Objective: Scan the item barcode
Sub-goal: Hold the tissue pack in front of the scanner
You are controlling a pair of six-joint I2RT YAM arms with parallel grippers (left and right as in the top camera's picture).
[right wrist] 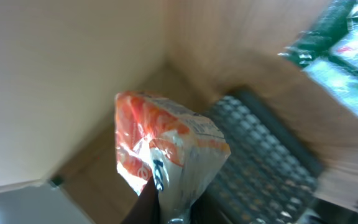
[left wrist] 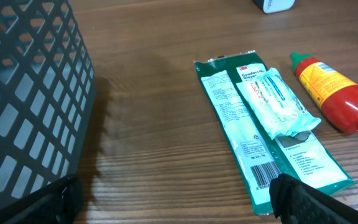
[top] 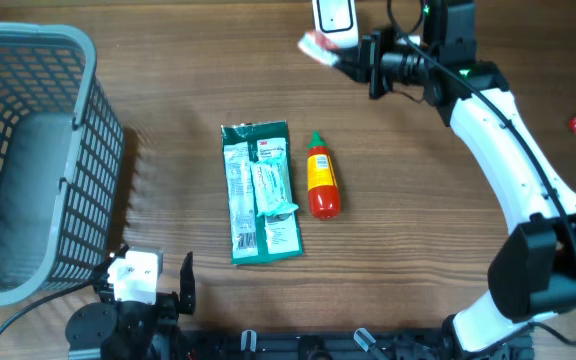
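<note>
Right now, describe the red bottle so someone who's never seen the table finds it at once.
Start at the basket on the left of the table and go right, past the flat green packet at mid-table. The bottle lies on its side just right of that packet. Unlike its flat neighbour it is rounded: red body, yellow label, green cap.

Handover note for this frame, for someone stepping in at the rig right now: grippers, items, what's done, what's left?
Left gripper: open, holding nothing, raised at the near edge by the basket.
Right gripper: shut on the orange-and-white packet, held right beside the white scanner at the far edge.
Green package and red bottle lie side by side mid-table.
Done: packet picked up and brought to the scanner.
Left: confirming the scan (not visible here), then the other two items, probably.
</note>
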